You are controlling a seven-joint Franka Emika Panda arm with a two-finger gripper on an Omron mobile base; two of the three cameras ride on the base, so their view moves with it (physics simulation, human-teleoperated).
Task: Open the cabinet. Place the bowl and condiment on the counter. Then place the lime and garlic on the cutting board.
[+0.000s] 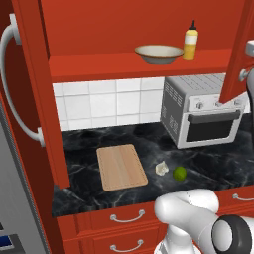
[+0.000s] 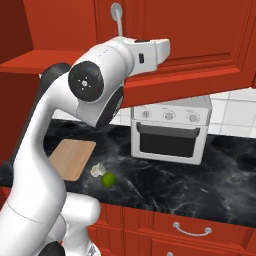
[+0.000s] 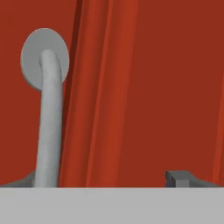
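**Reaching up at the right cabinet door, claw spread wide beside its handle**

Looking out from the base, you have the red drawers (image 1: 126,221) closest to you, under the front edge of the black marble counter (image 1: 208,166). On that counter the cutting board (image 1: 121,166) lies flat and bare. Just to its right sits the garlic (image 1: 161,168), and the lime (image 1: 179,173) rests just beside the garlic, a little nearer the front edge; neither one touches the board. Farther back, against the white tiles, stands a toaster oven (image 1: 203,110).

Above it, the cabinet (image 1: 139,64) has its left door (image 1: 25,94) swung wide open toward you. On the shelf inside, the bowl (image 1: 158,53) sits near the front lip, and the condiment bottle (image 1: 190,41) stands upright just to the right of it and slightly behind.

Your arm (image 2: 95,85) reaches up to the right door (image 2: 185,40), which stands partly open. In the hand view the gripper (image 3: 107,180) has its jaws spread far apart, close to the door face. The silver handle (image 3: 47,122) runs down by one fingertip, and you cannot tell whether they touch. Nothing is pinched between the tips.
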